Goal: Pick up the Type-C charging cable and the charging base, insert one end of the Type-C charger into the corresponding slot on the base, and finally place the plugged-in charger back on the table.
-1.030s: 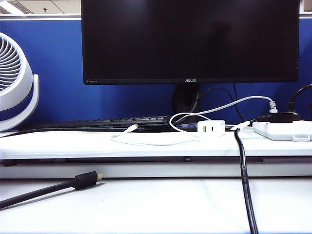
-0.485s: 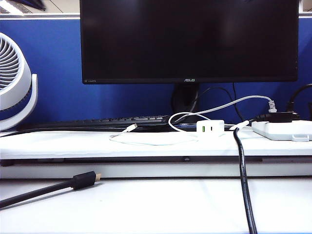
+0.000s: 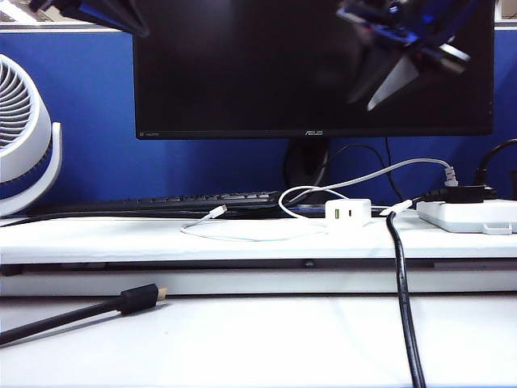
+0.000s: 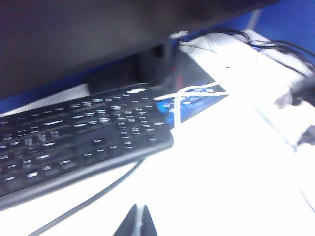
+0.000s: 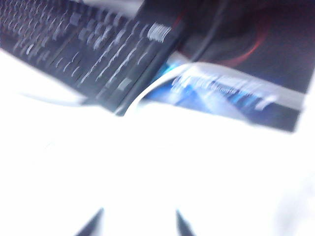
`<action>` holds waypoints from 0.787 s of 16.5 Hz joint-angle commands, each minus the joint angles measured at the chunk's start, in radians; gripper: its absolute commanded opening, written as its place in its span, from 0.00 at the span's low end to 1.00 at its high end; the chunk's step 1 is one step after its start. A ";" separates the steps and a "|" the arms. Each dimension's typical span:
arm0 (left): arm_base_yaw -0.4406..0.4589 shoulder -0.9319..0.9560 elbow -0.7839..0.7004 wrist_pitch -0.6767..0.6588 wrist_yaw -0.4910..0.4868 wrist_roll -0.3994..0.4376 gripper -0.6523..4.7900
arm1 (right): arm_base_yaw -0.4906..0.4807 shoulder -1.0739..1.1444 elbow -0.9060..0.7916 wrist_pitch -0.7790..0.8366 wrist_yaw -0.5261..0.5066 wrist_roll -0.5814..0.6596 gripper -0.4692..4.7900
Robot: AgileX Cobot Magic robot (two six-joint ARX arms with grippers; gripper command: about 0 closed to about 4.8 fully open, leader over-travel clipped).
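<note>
**Two claws hang high over an untouched cable and charger**

Exterior view: A thin, limp Type-C charging cable lies in a loose loop on the smooth white bench, one slim plug raised near the flat black keyboard. Just beside its other end sits the charging base, a small white box with a green port facing the camera. A flat white power strip rests at the right edge; a thick black cable drops from it across the front ledge. A gold-tipped black cable lies on the lower left, where the surface is otherwise bare. A glossy dark monitor and a blue partition close the back; a ribbed white fan stands at the left. The left claw is a dark blur at the top left corner, the right claw a blur in front of the screen, both well above the bench.

Left wrist view: The left claw shows dark fingertips pressed together, holding nothing, above bare white bench near the keyboard. The picture is smeared.

Right wrist view: Heavily blurred. The right claw shows two dark fingertips standing apart, nothing between them, over white bench beside the keyboard.
</note>
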 commanded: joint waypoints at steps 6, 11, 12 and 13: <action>-0.001 0.002 0.006 -0.024 0.002 0.005 0.34 | 0.046 0.085 0.005 0.033 0.095 0.411 0.75; -0.001 0.002 0.006 -0.023 0.011 0.004 0.34 | 0.046 0.157 0.005 -0.054 0.096 0.491 0.80; -0.001 0.002 0.006 -0.023 0.011 0.004 0.34 | 0.046 0.171 0.011 -0.077 0.098 0.509 0.80; -0.001 0.001 0.006 -0.023 0.011 0.004 0.34 | 0.046 0.179 0.026 -0.096 0.100 0.510 0.80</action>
